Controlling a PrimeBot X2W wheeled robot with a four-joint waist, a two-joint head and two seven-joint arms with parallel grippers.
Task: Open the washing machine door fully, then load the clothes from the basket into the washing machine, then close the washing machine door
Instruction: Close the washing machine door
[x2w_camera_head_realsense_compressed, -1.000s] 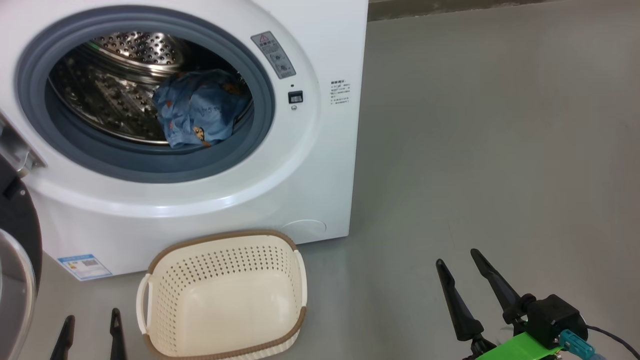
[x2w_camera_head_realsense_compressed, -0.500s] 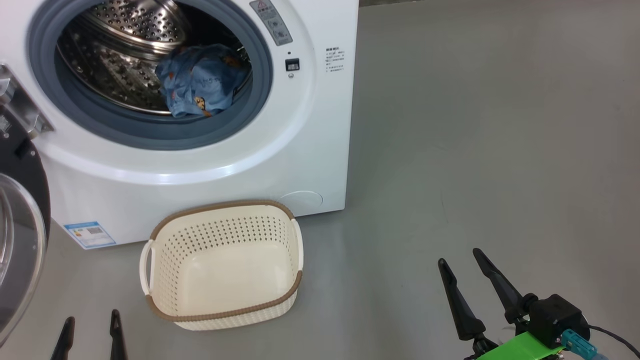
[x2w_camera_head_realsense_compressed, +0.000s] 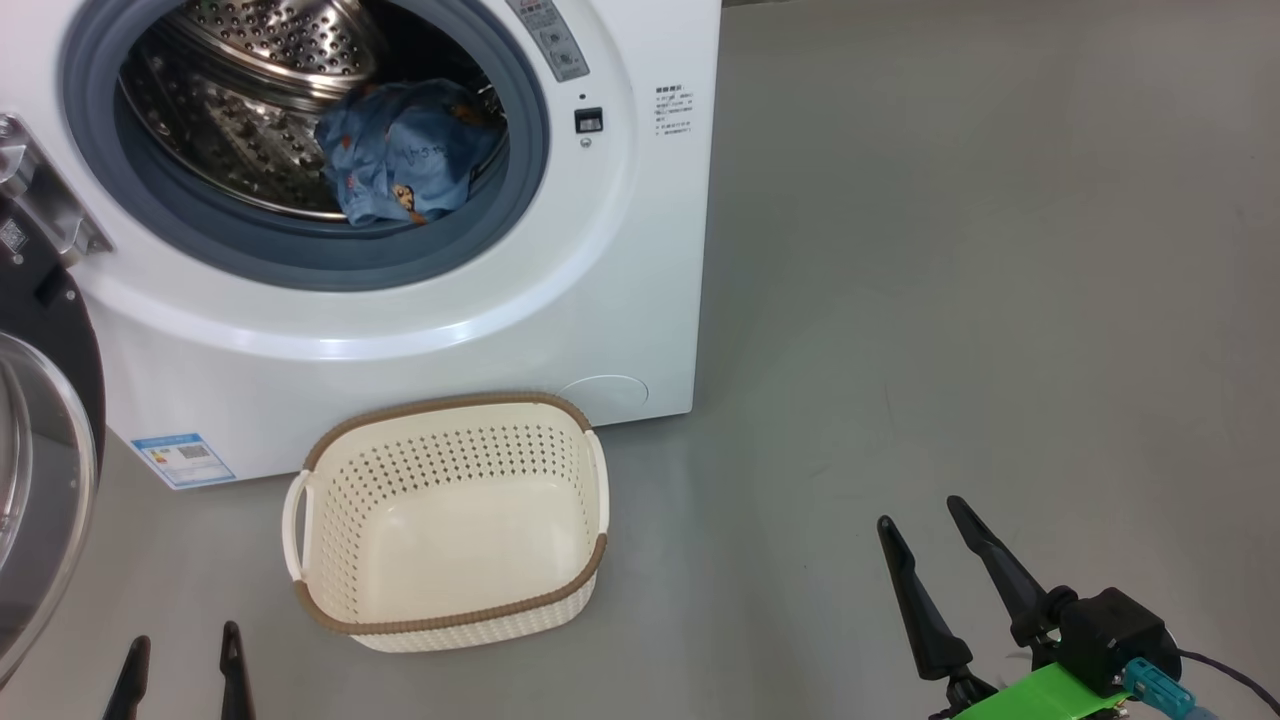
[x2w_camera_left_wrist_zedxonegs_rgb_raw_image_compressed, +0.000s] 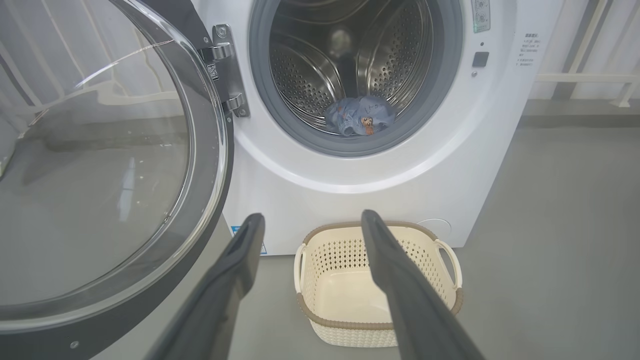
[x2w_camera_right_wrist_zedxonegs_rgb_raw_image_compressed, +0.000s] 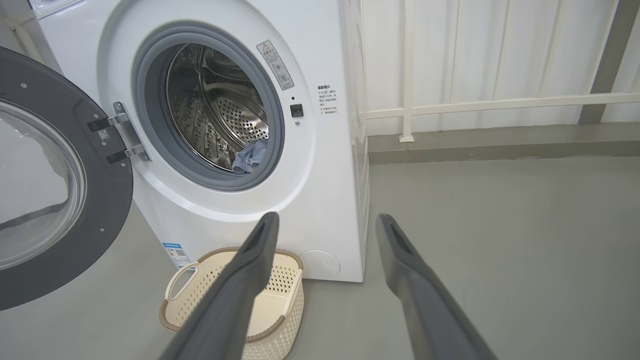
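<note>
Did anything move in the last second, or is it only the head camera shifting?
The whole robot moved: the washing machine and basket in the head view slid up together, but the grippers stayed in place there. Nothing was taken hold of or let go. The basket sits empty before the washing machine, the clothes lie in the drum, the washing machine door hangs open, and the left gripper and right gripper stay open and empty.
</note>
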